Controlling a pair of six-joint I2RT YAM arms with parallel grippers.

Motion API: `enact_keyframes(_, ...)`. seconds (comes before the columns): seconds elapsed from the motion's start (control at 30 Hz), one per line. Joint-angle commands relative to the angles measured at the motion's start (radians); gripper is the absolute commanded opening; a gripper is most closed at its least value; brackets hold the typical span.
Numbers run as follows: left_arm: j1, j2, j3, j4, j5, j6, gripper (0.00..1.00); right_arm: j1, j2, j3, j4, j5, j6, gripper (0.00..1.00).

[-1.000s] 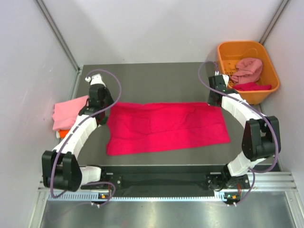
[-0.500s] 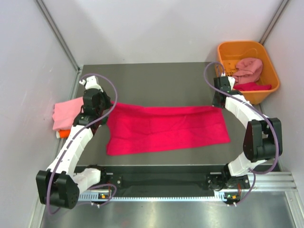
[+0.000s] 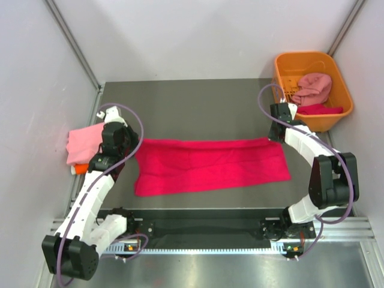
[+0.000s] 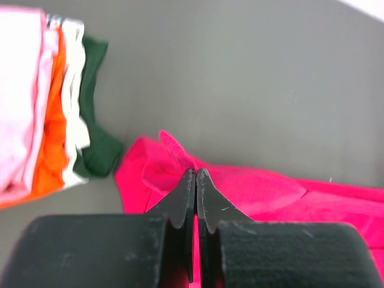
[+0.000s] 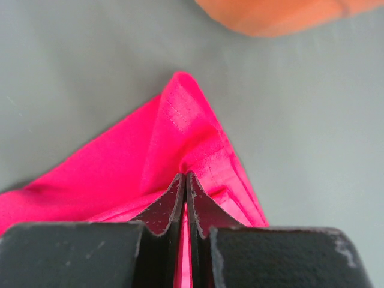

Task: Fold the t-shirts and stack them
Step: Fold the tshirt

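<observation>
Across the middle of the grey table (image 3: pixel 198 102) I see the crimson-pink t-shirt (image 3: pixel 210 167) lying as a wide, flattened band. My left gripper (image 4: pixel 196 174) has its jaws pressed together on the shirt's far left corner, with cloth bunched at the tips. My right gripper (image 5: pixel 184 178) pinches the far right corner the same way. Just beside the left corner sits the stack of folded t-shirts (image 4: pixel 48 114): light pink on top, then orange, white and dark green. At the far right, the orange basket (image 3: pixel 336 84) holds a dusty pink t-shirt (image 3: pixel 312 87) and a crimson cloth (image 3: pixel 318 110).
</observation>
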Motion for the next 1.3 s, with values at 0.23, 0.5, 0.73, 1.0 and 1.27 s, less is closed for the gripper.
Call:
enact_keyframes(0.23,-0.006,-0.143,-0.144,-0.102,0.075,-0.177,0.0,-0.009,-0.081,-0.077,0.06,0.03,0.036,0.03)
enact_keyframes(0.5,-0.011,-0.265,-0.224,-0.16,0.124,-0.258,0.0,-0.009,-0.118,-0.132,0.072,0.032,0.06,0.04)
enact_keyframes(0.73,-0.02,-0.406,-0.308,-0.187,0.172,-0.318,0.0,-0.009,-0.187,-0.189,0.085,0.042,0.082,0.05)
enact_keyframes(1.0,-0.032,-0.512,-0.317,-0.217,0.155,-0.379,0.4,-0.009,-0.303,-0.256,0.103,0.049,0.123,0.59)
enact_keyframes(1.27,-0.032,-0.567,-0.227,-0.244,0.029,-0.356,0.56,-0.001,-0.477,-0.266,0.141,-0.056,0.088,0.6)
